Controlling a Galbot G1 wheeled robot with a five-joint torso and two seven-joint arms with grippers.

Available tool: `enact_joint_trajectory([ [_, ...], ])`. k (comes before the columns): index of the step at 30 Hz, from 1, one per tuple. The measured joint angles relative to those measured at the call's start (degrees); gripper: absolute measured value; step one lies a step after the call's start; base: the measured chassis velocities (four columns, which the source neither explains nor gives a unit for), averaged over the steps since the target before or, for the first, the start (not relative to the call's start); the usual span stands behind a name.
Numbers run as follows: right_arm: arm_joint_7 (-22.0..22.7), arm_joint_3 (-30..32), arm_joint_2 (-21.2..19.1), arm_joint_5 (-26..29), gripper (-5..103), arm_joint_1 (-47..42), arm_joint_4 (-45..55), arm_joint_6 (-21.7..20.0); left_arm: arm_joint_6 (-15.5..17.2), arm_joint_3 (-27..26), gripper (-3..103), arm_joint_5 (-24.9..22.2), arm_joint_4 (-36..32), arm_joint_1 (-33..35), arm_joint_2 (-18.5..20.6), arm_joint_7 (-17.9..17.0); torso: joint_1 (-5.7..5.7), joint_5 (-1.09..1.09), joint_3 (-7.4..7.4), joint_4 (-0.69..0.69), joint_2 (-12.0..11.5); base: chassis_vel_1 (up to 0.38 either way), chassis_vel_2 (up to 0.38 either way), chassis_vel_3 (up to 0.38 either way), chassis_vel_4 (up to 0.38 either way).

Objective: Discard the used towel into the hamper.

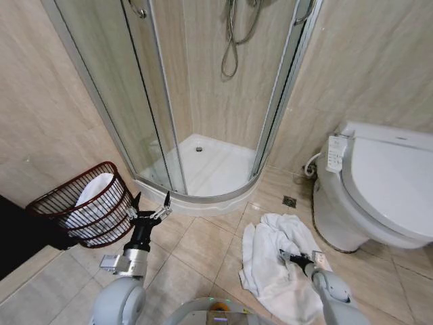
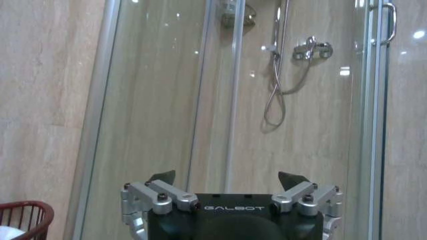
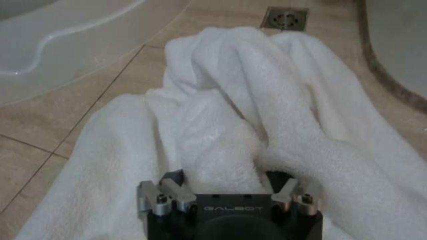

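Observation:
The used towel [image 1: 265,261] is white and lies crumpled on the tiled floor in front of the toilet. My right gripper [image 1: 289,257] is down on it. In the right wrist view the right gripper [image 3: 227,176] is open, its fingers pushed into the towel [image 3: 267,100] with a raised fold between them. The hamper [image 1: 64,200], dark reddish-brown and ribbed, stands tilted against the left wall with something white inside; its rim [image 2: 30,210] shows in the left wrist view. My left gripper [image 1: 150,203] hangs open and holds nothing, just right of the hamper, and points at the shower [image 2: 227,180].
A curved glass shower enclosure with a white tray [image 1: 210,169] fills the back corner. The white toilet [image 1: 385,189] stands at the right, close to the towel. A floor drain [image 1: 289,201] lies between them. Bare tiles stretch between hamper and towel.

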Motion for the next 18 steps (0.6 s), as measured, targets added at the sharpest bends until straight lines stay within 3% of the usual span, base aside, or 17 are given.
enact_joint_trajectory([
  [2, 0.05, -0.12, 0.22, -0.03, 83, 0.07, -0.56, 0.42, -0.25, -0.04, 100, -0.22, -0.04, 0.04, 0.00, 0.26, 0.00, 0.00, 0.00, 0.00, 0.00, 0.000, 0.000, 0.000, 0.000],
  [3, 0.16, -0.12, 0.32, -0.03, 71, 0.12, -0.82, 0.72, -0.30, -0.04, 100, -0.33, -0.10, 0.12, 0.00, 0.36, 0.00, 0.01, 0.00, 0.00, 0.00, 0.000, 0.000, 0.000, 0.000],
  [5, 0.25, -0.13, 0.37, -0.03, 71, 0.13, -1.02, 1.04, -0.30, -0.04, 100, -0.42, -0.15, 0.20, 0.04, 0.43, 0.00, 0.00, 0.00, 0.00, 0.00, 0.000, 0.000, 0.000, 0.000],
  [6, 0.30, -0.13, 0.37, -0.03, 61, 0.12, -1.21, 1.37, -0.31, -0.05, 100, -0.47, -0.19, 0.22, 0.12, 0.45, 0.00, 0.00, 0.00, 0.00, 0.00, 0.000, 0.000, 0.000, 0.000],
  [8, 0.38, -0.11, 0.38, -0.01, 61, 0.09, -1.34, 1.67, -0.31, -0.08, 100, -0.53, -0.23, 0.23, 0.18, 0.47, 0.00, 0.00, 0.00, 0.00, 0.00, 0.000, 0.000, 0.000, 0.000],
  [9, 0.49, -0.05, 0.40, 0.03, 50, 0.06, -1.48, 1.91, -0.31, -0.10, 100, -0.60, -0.25, 0.23, 0.24, 0.47, 0.00, 0.00, 0.00, 0.00, 0.00, 0.000, 0.000, 0.000, 0.000],
  [10, 0.53, 0.01, 0.40, 0.06, 50, 0.05, -1.57, 2.07, -0.30, -0.12, 100, -0.64, -0.25, 0.20, 0.29, 0.47, 0.00, 0.00, 0.00, 0.00, 0.00, 0.000, 0.000, 0.000, 0.000],
  [11, 0.57, 0.13, 0.40, 0.10, 39, 0.02, -1.69, 2.26, -0.26, -0.12, 100, -0.67, -0.25, 0.16, 0.36, 0.48, 0.00, 0.00, 0.00, 0.00, 0.00, 0.000, 0.000, 0.000, 0.000],
  [14, 0.63, 0.31, 0.40, 0.19, 39, -0.04, -1.80, 2.48, -0.22, -0.11, 100, -0.68, -0.25, 0.08, 0.42, 0.49, 0.00, 0.00, 0.00, 0.00, 0.00, 0.000, 0.000, 0.000, 0.000],
  [15, 0.63, 0.39, 0.40, 0.24, 28, -0.08, -1.85, 2.57, -0.20, -0.09, 100, -0.68, -0.25, 0.06, 0.43, 0.52, 0.00, 0.00, 0.00, 0.00, 0.00, 0.000, 0.000, 0.000, 0.000],
  [17, 0.68, 0.48, 0.41, 0.27, 28, -0.13, -1.95, 2.75, -0.19, -0.08, 100, -0.68, -0.24, 0.05, 0.44, 0.55, 0.00, 0.00, 0.00, 0.00, 0.00, 0.000, 0.000, 0.000, 0.000],
  [18, 0.74, 0.52, 0.43, 0.28, 18, -0.16, -2.00, 2.85, -0.19, -0.08, 100, -0.69, -0.23, 0.04, 0.45, 0.56, 0.00, 0.00, 0.00, 0.00, 0.00, 0.000, 0.000, 0.000, 0.000],
])
